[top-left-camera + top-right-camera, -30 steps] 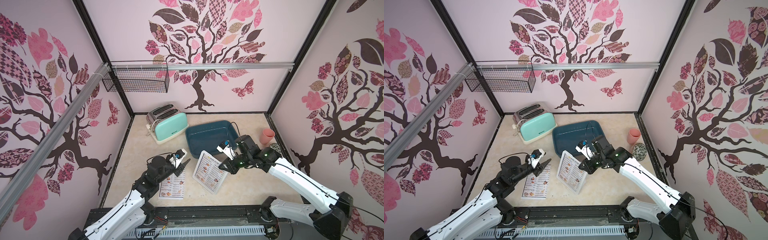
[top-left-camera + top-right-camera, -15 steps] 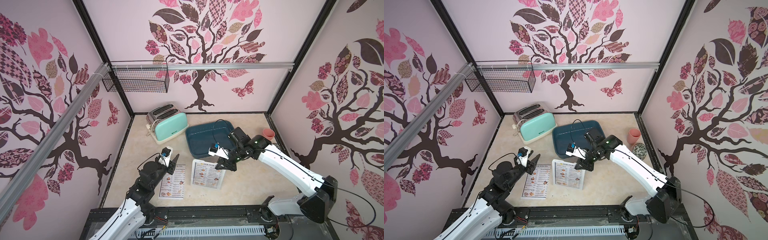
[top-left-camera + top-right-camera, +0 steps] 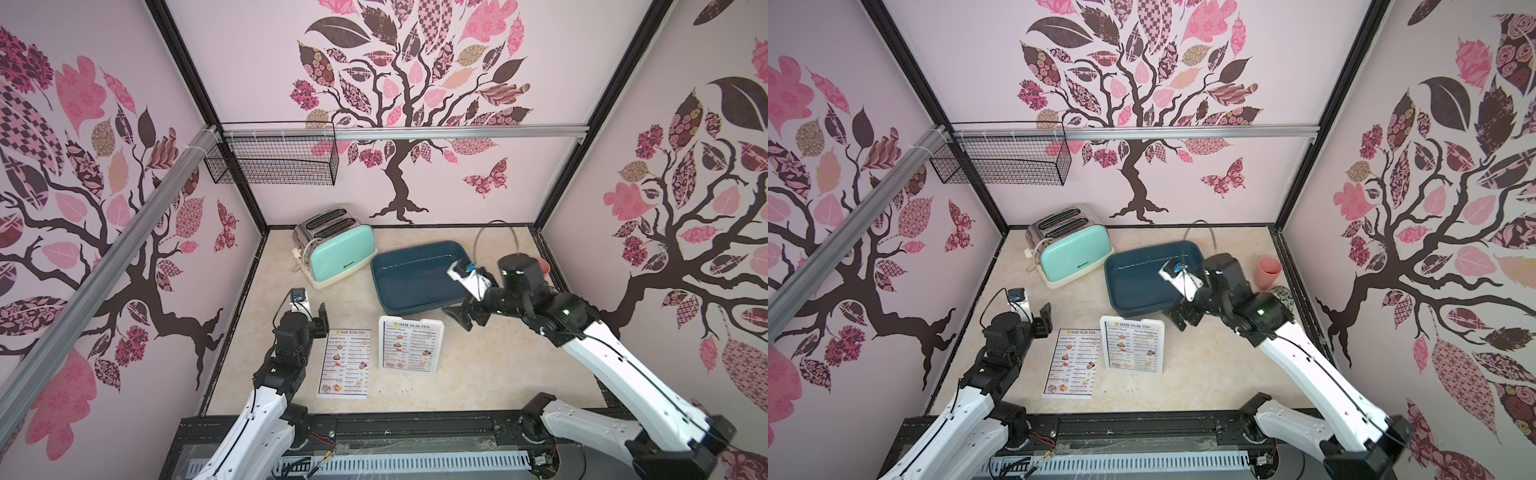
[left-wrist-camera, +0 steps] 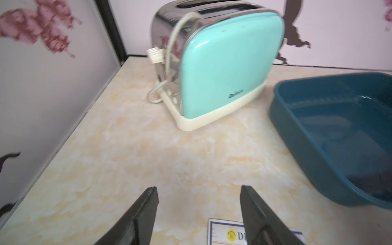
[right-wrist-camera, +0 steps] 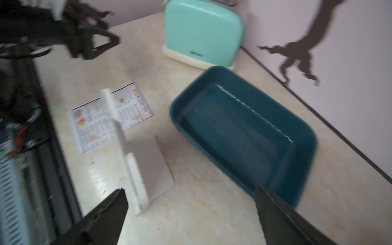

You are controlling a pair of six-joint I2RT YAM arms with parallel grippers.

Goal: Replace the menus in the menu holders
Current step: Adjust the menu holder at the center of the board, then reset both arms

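Note:
The white menu holder (image 3: 410,349) (image 3: 1133,345) stands upright mid-table with one "DIM SUM INN" menu showing in its face. A second menu (image 3: 344,362) (image 3: 1071,361) lies flat just left of it. My right gripper (image 3: 459,318) (image 5: 190,189) hovers open behind the holder's right side, apart from it, with nothing between the jaws; its wrist view shows the holder (image 5: 146,167) edge-on from the back. At the flat menu's far left corner my left gripper (image 3: 318,320) (image 4: 199,188) is open and empty, with that corner (image 4: 224,231) below it.
A mint toaster (image 3: 336,253) (image 4: 222,70) stands at the back left. A dark blue tub (image 3: 415,274) (image 5: 244,131) sits right behind my right gripper. A pink cup (image 3: 1268,272) stands by the right wall. A wire basket (image 3: 270,160) hangs on the back wall.
My right gripper opened, let go of the holder and pulled back toward the tub. The holder went from tilted to standing upright. My left gripper opened wider and drew back leftward.

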